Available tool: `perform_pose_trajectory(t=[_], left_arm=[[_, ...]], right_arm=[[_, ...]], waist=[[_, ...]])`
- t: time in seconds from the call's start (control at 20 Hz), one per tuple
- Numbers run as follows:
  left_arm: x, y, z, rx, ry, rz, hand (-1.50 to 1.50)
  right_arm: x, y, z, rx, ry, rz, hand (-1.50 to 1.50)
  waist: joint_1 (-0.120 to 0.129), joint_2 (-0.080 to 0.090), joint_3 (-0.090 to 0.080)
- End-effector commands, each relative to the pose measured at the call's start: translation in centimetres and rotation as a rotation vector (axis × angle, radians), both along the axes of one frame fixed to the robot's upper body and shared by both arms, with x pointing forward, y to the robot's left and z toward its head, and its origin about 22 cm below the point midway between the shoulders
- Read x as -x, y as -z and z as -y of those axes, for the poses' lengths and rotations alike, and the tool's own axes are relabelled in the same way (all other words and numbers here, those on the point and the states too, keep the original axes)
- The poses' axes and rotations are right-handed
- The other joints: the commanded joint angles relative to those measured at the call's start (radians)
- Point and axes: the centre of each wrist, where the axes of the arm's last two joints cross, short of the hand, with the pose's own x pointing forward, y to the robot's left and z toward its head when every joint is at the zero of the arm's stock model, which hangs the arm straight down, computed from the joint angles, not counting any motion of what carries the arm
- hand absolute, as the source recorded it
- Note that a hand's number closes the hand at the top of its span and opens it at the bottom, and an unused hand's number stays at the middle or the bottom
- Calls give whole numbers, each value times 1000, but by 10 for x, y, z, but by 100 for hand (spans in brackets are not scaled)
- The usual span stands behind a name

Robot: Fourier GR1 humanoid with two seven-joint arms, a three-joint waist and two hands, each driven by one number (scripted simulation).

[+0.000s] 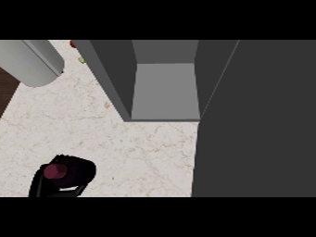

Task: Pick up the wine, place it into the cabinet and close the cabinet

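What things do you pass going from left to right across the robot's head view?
Grey cylinder → wine bottle, seen from above → open cabinet → its big dark door.

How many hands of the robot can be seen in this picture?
1. A black hand shows at the lower left, curled round the wine bottle. The other hand is not in view; the open cabinet door may hide it.

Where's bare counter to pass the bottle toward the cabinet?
Bare counter runs from the wine bottle up to the cabinet opening, whose shelf is empty. The open cabinet door blocks the right; the grey cylinder crowds the upper left.
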Motion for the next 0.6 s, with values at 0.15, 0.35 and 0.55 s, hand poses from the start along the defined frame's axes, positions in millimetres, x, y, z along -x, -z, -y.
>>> perform_pose_trajectory(t=[0.15, 0.35, 0.55], left_arm=[[11, -2, 34, 143, 192, 67, 150], [-8, -27, 60, 145, 178, 130, 150], [-2, -59, 74, 157, 196, 120, 150]], right_arm=[[-1, -7, 1, 5, 14, -7, -150], [-10, 13, 7, -21, 13, -9, -150], [-18, 10, 15, -13, 9, -12, -150]], waist=[[7, 5, -12], [3, 6, -11], [5, 7, -12]])
